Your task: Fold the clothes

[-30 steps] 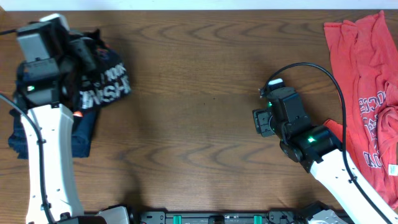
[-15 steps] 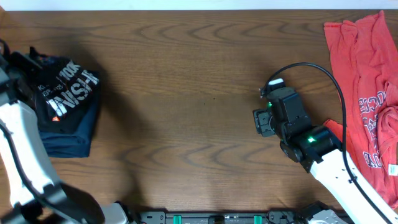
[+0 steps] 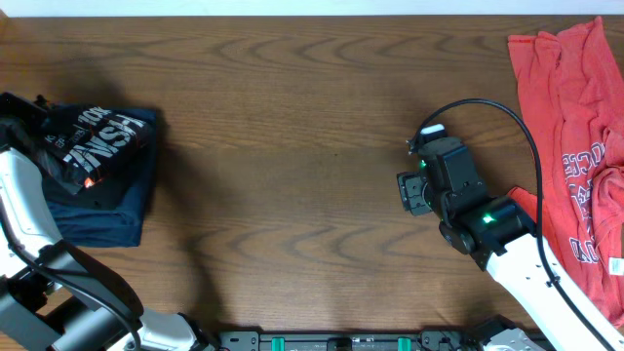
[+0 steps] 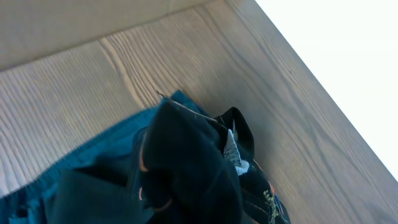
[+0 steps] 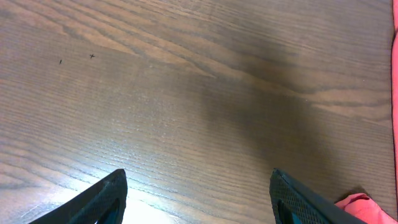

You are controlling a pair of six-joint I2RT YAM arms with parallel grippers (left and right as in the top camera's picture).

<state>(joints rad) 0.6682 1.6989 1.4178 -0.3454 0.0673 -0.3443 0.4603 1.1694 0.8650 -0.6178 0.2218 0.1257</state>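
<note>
**Two robot arms at a wooden table with clothes at both ends**

We see a dark brown wooden table from above. A coral-red T-shirt with lettering lies loose and crumpled along the far right edge. At the left end, a folded dark blue garment lies flat. A black shirt with white lettering sits bunched on top of it.

The left gripper is at the black shirt's left side. It blends into the dark cloth, so we cannot tell whether its nearly closed fingers hold anything.

The right gripper hangs right of centre, near the red shirt. Its fingers are spread wide over bare wood and hold nothing.
</note>
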